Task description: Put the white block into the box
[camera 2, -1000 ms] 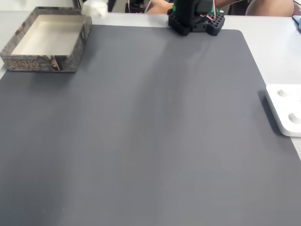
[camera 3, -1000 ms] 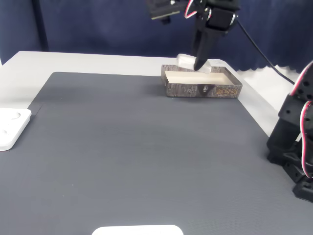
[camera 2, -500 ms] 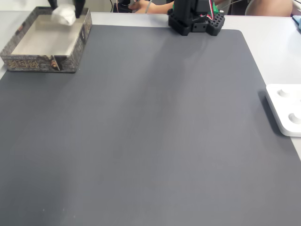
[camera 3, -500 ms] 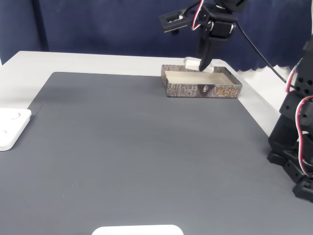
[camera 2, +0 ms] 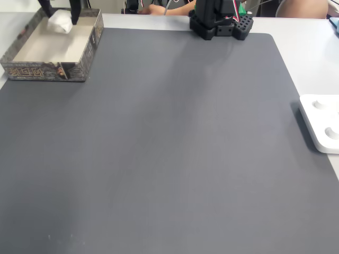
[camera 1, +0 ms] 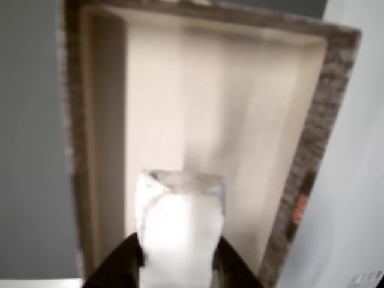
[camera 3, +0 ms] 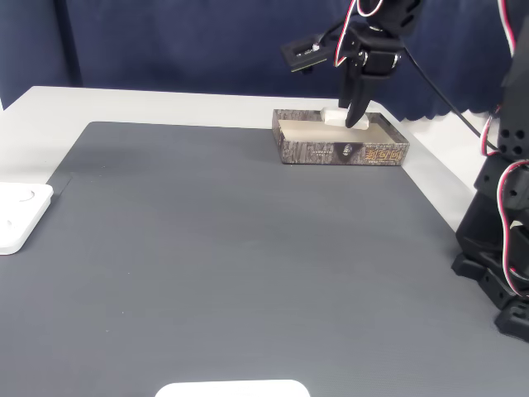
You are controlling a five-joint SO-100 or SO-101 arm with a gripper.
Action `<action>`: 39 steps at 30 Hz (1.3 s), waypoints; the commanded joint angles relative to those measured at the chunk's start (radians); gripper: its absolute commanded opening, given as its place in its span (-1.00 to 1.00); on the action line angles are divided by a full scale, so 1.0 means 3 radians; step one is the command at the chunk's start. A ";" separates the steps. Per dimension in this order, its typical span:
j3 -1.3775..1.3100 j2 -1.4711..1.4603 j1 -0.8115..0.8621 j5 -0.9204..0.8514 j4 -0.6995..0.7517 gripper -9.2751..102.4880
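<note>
1. Hovering over the box (camera 3: 340, 141), the gripper (camera 3: 354, 118) is pinching the white block (camera 3: 335, 117) between its dark fingers (camera 1: 123, 264); in the other view the block (camera 1: 180, 231) is standing up between them, with the beige floor of the box (camera 1: 210, 102) spread out below it.

2. Sitting at the far corner of the grey mat (camera 2: 169, 143) on the counter (camera 2: 302, 47), the box (camera 2: 50, 70) is lying directly under the block (camera 2: 59, 21), which is hanging near the wall farthest from the camera in a fixed view. Whether the block is touching the floor of the box is hard to tell.

3. Judging by this, the task is nearing its end: the block is inside the outline of the box, and what is left is letting it go.

4. Doing this step well means lowering the block close to the floor before the fingers spread, so it is dropping a short way and not bouncing out.

5. Keeping the block away from the near wall is wise, since a tilted block could be catching on the rim.

6. Lifting straight up afterwards should be avoiding any knock to the box, while the white panel (camera 2: 320, 123) is lying well apart.
</note>
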 commanded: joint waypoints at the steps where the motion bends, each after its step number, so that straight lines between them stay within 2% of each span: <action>1: -0.0430 -0.0077 0.0026 0.0041 -0.0026 -0.86; 11: -0.0823 -0.0506 -0.0066 0.0041 -0.0015 -0.86; 39: -0.0782 -0.0695 -0.0143 0.0005 -0.0046 -0.83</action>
